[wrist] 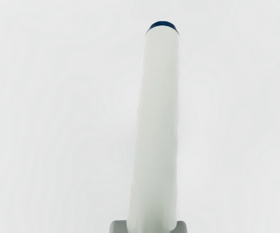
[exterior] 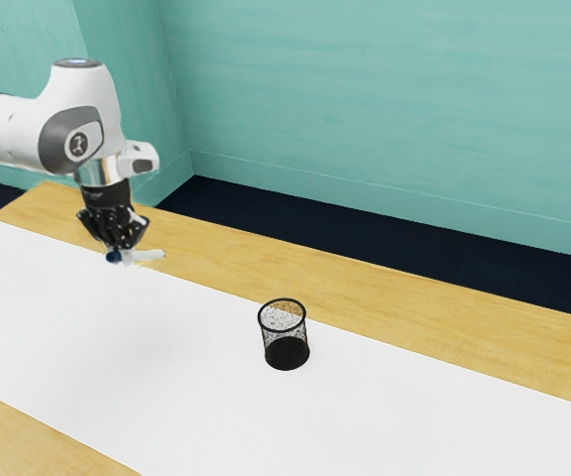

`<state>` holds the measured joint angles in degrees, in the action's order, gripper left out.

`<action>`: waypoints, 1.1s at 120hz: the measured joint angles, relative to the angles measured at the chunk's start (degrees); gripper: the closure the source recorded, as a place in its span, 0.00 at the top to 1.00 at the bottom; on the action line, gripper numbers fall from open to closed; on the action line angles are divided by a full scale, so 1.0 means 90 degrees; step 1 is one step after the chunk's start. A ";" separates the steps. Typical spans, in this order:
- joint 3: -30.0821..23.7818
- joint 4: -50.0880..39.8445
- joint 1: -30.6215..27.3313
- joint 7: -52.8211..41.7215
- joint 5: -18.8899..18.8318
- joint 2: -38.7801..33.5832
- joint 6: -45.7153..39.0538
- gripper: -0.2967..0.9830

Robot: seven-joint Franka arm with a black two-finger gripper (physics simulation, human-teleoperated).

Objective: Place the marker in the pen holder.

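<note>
So the marker (exterior: 149, 256) is at the exterior view's left, roughly level — the gripper (exterior: 121, 250) has it pinched from both sides. Mesh pen holder (exterior: 287, 354) stands upright farther right and nearer, on the white strip (exterior: 414, 407) along the wooden table (exterior: 404, 303).

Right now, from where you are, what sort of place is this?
It looks like a plain indoor room with a work table, perhaps a simulated robot test area: teal walls, a wooden table with a white strip along it, and a mesh pen holder standing on the strip.
</note>
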<state>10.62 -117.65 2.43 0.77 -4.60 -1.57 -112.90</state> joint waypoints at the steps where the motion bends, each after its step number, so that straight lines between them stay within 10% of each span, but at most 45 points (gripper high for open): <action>1: -0.0025 0.0104 -0.0014 0.0002 -0.0012 0.0006 0.0062 0.15; 42: -0.0954 0.5612 0.1092 -0.0025 -0.0032 0.3434 0.2531 0.15; 132: -0.1053 0.6599 0.1370 -0.0253 0.0444 0.4481 0.5401 0.17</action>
<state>1.15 -58.25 14.76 -1.50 -0.60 38.76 -64.29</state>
